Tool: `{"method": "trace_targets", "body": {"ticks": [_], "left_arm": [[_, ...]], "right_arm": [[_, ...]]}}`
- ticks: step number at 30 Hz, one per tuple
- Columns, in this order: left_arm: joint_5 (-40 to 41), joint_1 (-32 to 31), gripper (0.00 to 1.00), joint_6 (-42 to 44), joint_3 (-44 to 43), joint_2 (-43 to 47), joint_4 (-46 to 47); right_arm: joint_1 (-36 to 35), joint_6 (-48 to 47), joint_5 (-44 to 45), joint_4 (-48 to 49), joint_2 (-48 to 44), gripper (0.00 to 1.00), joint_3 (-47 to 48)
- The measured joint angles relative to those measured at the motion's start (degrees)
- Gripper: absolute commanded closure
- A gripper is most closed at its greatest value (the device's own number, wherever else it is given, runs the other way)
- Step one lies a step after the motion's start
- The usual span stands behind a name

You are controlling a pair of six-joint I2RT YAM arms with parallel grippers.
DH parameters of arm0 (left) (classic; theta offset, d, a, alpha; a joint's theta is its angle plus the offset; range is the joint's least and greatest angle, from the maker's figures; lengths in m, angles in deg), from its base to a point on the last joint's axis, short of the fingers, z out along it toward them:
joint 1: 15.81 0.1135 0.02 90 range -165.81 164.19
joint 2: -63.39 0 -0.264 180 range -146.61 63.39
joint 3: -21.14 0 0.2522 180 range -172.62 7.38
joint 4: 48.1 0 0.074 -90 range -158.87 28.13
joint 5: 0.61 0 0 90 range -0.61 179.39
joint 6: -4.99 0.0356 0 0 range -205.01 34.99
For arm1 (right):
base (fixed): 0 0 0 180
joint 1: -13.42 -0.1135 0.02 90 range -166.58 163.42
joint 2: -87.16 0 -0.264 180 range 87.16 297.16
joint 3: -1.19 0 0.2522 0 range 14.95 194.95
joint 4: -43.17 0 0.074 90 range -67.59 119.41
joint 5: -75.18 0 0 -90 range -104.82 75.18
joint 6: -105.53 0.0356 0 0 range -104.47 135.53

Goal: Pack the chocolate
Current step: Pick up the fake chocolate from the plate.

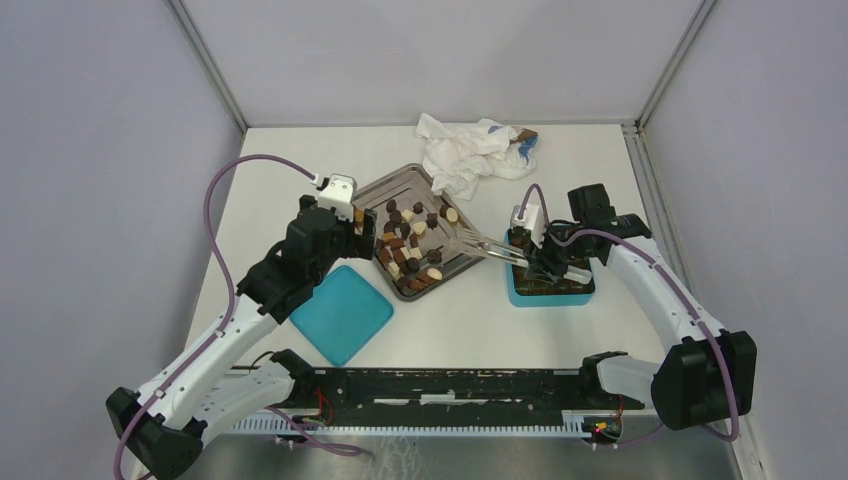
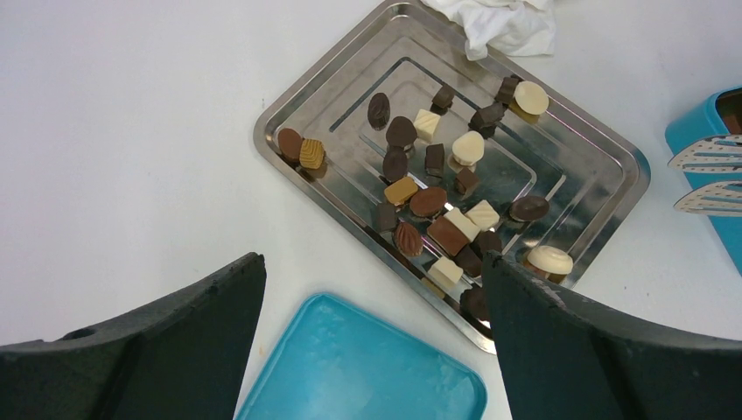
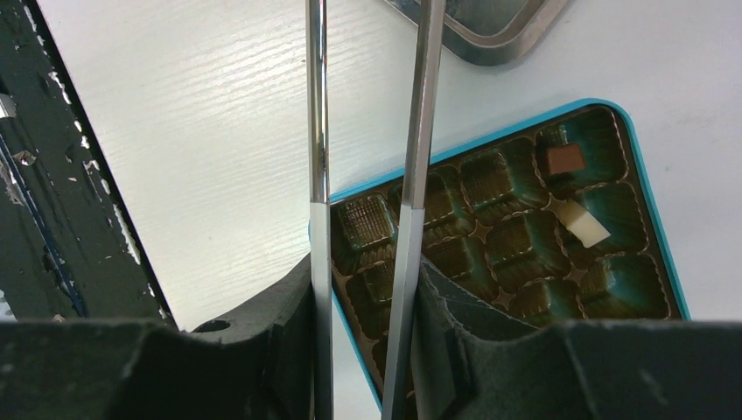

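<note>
Now, starting closest in, the right gripper [image 3: 363, 346] has its jaws closed hard on the shank of the tongs [image 3: 319, 131]. The two blades run straight ahead from the jaws, a little apart. Directly beneath and to the right of those jaws sits the teal box [image 3: 525, 241]. Its moulded cells are mostly bare, but we can see a brown square piece [image 3: 560, 159] and a white piece [image 3: 584, 223] already seated.

What matters for the next move is that the chocolate [image 1: 410, 250] lies forward of the jaws, along the tongs' own long axis. It sits loose in the steel tray [image 3: 490, 35], beyond the box's far edge. We judge a straight reach forward would serve.

The left gripper [image 2: 372, 262] hangs closer to the pile, its jaws spread wide and holding nothing. The teal lid [image 2: 367, 367] lies just below it on the table [image 2: 131, 131], but this arm has no tool.

In the right wrist view the blade tips are cut off. From above they appear empty at the tray's rim, though we cannot be sure. Farthest off lies a crumpled cloth [image 1: 465, 150].
</note>
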Motion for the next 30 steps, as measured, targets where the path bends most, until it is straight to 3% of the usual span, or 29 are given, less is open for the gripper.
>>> {"method": "trace_targets", "body": {"ticks": [30], "left_arm": [[0.00, 0.48, 0.03, -0.02, 0.04, -0.33, 0.00]], "right_arm": [[-12.28, 1.27, 6.95, 2.34, 3.82, 0.59, 2.25]]}}
